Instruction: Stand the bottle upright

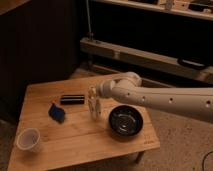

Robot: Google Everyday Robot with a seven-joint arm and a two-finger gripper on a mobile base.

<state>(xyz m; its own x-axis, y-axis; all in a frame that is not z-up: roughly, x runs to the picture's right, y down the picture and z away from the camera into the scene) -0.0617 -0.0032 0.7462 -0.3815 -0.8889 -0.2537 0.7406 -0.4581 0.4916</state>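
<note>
The small, slim, pale translucent bottle (94, 110) with a speckled label is oriented upright. It is located near the middle of the light wooden counter (75, 137), just left of the round black bowl (126, 121). The white end effector (93, 96) is positioned at the bottle's upper end.
</note>
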